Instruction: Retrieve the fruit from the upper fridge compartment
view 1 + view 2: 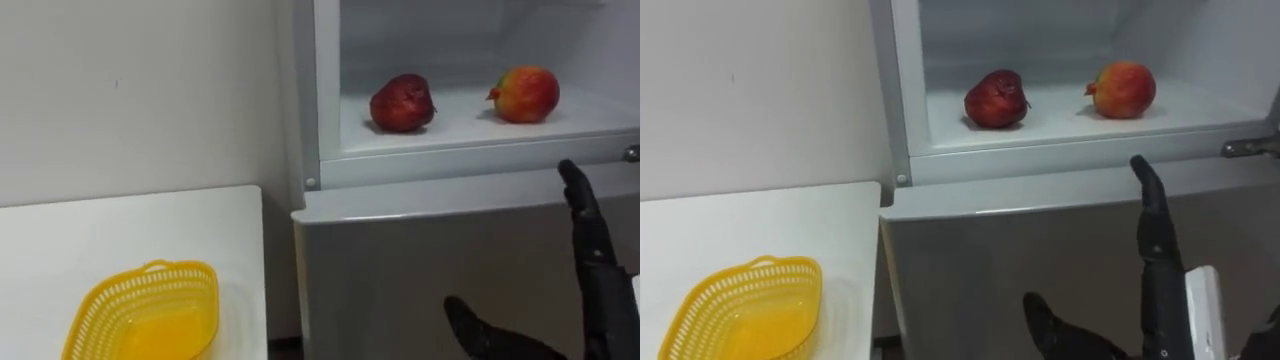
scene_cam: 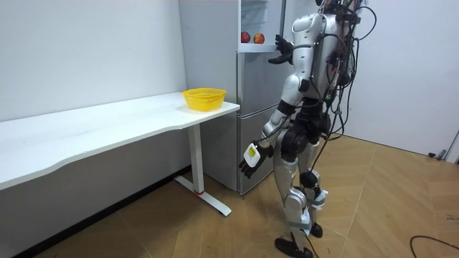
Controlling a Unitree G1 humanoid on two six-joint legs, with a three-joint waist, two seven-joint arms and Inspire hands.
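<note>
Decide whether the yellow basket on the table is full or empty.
Empty. Inside the yellow basket only its bare bottom shows; the dark red fruit and the red-yellow fruit lie on the fridge shelf.

Upper fridge compartment stands open, top R of view. On its white shelf sit 2 fruits, well apart: a dark red fruit to the L and a red-yellow fruit to the R, both near the front edge. Below the shelf is the closed grey lower door.

Right hand comes up from the bottom R corner in front of that door, fingers straight & pointing up, thumb spread out to the L. Fingertips reach approx. shelf-rim level, below the red-yellow fruit and not touching it; the hand holds nothing.

At L, a white table butts against the wall, w/ a yellow mesh basket near its front, empty.
</note>
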